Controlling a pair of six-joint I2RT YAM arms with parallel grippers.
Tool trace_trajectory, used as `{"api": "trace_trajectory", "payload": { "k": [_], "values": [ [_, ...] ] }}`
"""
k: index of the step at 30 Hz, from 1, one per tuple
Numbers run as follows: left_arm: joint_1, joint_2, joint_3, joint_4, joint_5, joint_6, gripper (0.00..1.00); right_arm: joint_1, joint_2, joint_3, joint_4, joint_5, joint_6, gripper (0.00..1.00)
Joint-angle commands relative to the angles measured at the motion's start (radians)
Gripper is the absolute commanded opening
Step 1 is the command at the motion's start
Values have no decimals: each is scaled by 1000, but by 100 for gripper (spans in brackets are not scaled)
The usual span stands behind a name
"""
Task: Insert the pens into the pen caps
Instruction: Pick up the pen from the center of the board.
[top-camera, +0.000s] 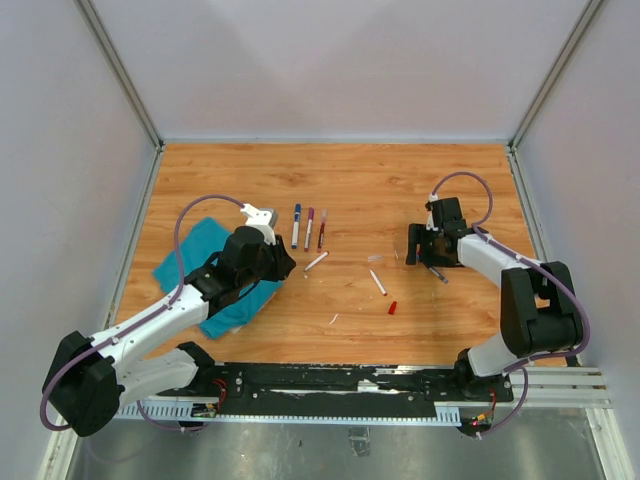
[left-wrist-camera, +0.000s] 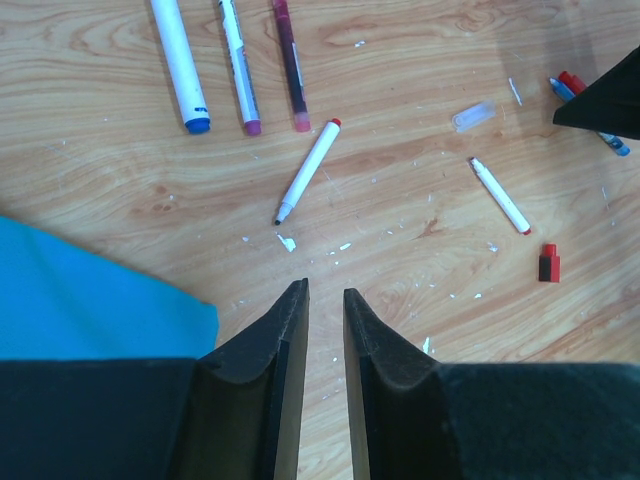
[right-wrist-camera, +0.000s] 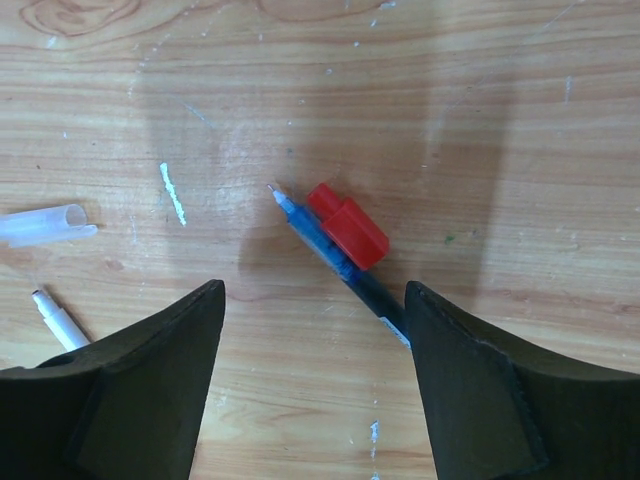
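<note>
Three capped pens (top-camera: 309, 228) lie side by side beyond my left gripper (top-camera: 284, 262); in the left wrist view their caps are blue (left-wrist-camera: 197, 124), purple (left-wrist-camera: 252, 127) and pink (left-wrist-camera: 301, 124). An uncapped white pen (left-wrist-camera: 308, 172) lies just ahead of the left gripper (left-wrist-camera: 325, 290), whose jaws are almost together with nothing between them. A second white pen (left-wrist-camera: 500, 196) and a small red cap (left-wrist-camera: 548, 262) lie to the right. My right gripper (right-wrist-camera: 312, 287) hangs open above a blue-tipped dark pen (right-wrist-camera: 335, 255) with a red cap (right-wrist-camera: 348, 225) against it.
A teal cloth (top-camera: 215, 275) lies under the left arm, and its corner shows in the left wrist view (left-wrist-camera: 90, 300). A clear cap (right-wrist-camera: 40, 222) rests left of the right gripper. White flecks dot the wooden table (top-camera: 400, 190). Grey walls close in the table on three sides.
</note>
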Motion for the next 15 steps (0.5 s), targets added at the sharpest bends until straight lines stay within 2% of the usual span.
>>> {"api": "trace_trajectory", "payload": {
  "k": [1, 10, 15],
  "values": [
    [-4, 2, 24, 29, 14, 10, 25, -18, 16, 18, -22, -50, -14, 72],
    [-3, 9, 31, 26, 11, 10, 25, 11, 20, 14, -55, -49, -13, 63],
    [-3, 22, 35, 24, 11, 4, 23, 42, 19, 23, -97, -2, -27, 53]
  ]
}}
